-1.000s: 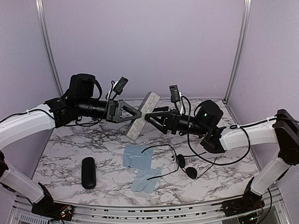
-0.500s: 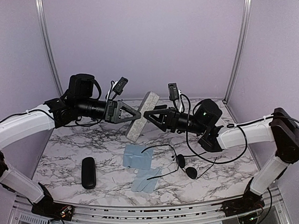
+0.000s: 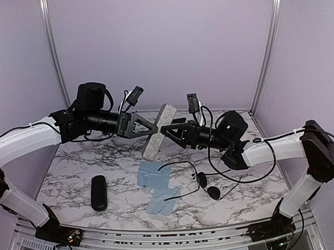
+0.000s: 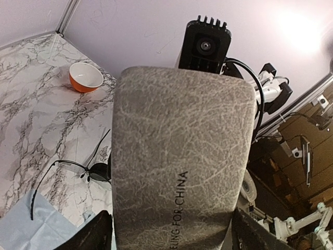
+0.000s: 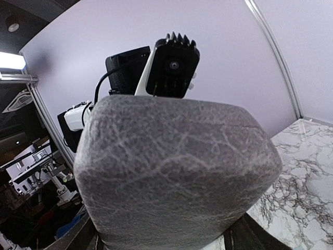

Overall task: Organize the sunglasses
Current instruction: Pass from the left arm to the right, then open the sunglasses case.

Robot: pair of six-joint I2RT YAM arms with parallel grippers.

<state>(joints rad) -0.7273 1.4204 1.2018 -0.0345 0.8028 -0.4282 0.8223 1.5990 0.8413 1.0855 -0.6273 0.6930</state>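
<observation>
Near the front of the bench (image 3: 75, 161) lay a black oval case (image 3: 98, 192) and two blue cloths (image 3: 151, 175). The sunglasses (image 3: 202, 180) lay just right of them. Higher up, the right gripper (image 3: 164, 129) held a grey case (image 3: 165, 111) in the air. The left gripper (image 3: 153, 129) had its jaws around the case too, but I could not tell if it squeezed. An orange bowl (image 4: 86, 77) sat far back.
</observation>
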